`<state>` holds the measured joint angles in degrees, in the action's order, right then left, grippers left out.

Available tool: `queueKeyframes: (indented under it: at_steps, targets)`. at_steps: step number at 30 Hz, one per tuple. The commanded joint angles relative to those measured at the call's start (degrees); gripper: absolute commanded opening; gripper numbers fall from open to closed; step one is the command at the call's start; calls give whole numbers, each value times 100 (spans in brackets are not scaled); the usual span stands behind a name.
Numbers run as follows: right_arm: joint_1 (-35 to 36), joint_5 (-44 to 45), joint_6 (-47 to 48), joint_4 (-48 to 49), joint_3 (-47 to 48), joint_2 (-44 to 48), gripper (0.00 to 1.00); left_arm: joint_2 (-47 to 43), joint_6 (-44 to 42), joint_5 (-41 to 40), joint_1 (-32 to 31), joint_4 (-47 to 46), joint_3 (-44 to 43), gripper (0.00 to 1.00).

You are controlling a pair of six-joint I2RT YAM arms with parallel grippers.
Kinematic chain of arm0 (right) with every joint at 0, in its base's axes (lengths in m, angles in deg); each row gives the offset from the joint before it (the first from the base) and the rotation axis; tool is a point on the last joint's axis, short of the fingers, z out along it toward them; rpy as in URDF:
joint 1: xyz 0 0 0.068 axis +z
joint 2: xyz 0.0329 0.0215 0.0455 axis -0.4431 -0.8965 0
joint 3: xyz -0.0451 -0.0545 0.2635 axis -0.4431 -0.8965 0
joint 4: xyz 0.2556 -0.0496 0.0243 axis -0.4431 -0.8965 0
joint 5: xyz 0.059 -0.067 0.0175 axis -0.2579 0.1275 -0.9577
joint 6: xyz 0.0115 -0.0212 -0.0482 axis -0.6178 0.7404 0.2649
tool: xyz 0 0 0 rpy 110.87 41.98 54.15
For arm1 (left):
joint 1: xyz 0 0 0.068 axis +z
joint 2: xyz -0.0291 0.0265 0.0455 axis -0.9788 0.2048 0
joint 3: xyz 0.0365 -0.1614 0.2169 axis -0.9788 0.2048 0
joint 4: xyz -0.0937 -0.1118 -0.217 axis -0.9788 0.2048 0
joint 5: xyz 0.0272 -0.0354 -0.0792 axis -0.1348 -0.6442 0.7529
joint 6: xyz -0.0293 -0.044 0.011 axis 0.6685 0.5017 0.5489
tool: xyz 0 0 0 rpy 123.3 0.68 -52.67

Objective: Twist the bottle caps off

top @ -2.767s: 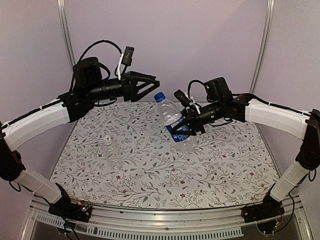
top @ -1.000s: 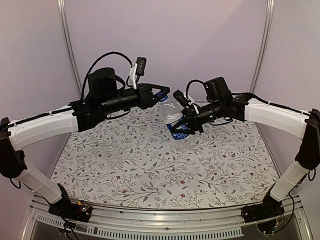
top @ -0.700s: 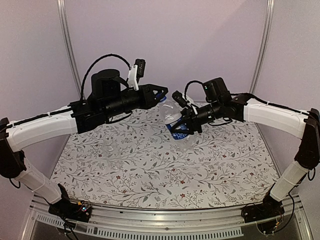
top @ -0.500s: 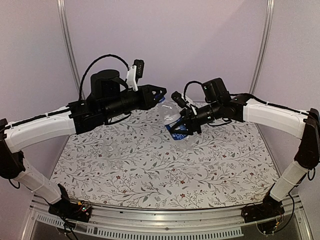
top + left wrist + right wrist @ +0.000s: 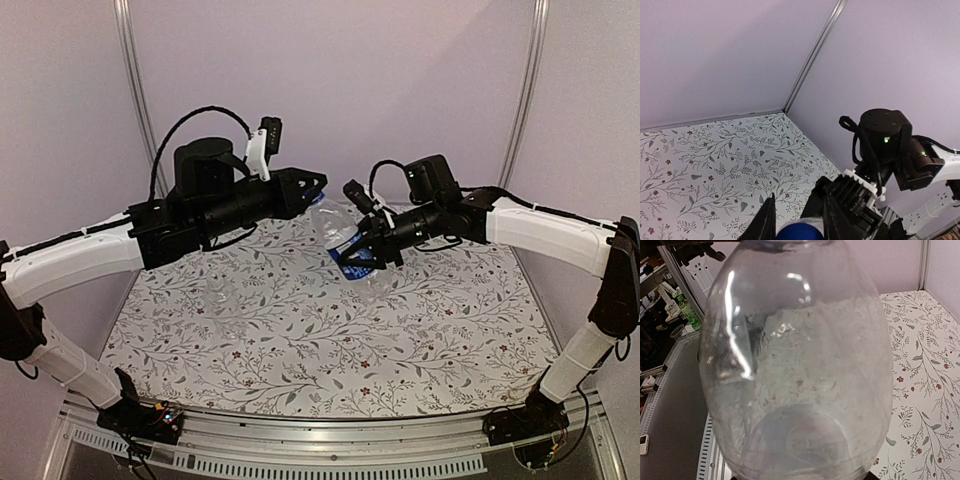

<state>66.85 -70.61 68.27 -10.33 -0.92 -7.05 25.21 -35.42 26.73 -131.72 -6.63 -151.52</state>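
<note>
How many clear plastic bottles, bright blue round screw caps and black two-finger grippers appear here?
Clear plastic bottles: 2 (tall blue-and-white-labelled bottle, short unlabelled bottle)
Bright blue round screw cap: 1
Black two-finger grippers: 2 (left gripper, right gripper)
Total: 5

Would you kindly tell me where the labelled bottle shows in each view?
Top external: bottle at centre, tilted, in the right claw.
Left wrist: only its blue cap, bottom edge.
Right wrist: its clear body fills the frame.
Shared landmark: the floral cloth.

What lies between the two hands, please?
In the top view, only the labelled bottle: its clear shoulder spans from the left hand on the blue cap to the right hand.
</note>
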Motion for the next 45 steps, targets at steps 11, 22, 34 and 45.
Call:
queueKeyframes:
  at_steps: [11,22,34,45]
  targets:
    - [-48,-1134,122,-110,4,79,40,-225,-914,3015,921,-988,206,86]
    - [-39,-1491,145,-165,38,36,41,480,-884,6163,1364,-1656,-120,79]
    - [-40,-1440,156,-185,9,26,40,804,-485,6452,1381,-2231,-113,40]
    - [-39,-775,65,-172,44,59,40,534,-547,5419,1374,-1746,34,17]
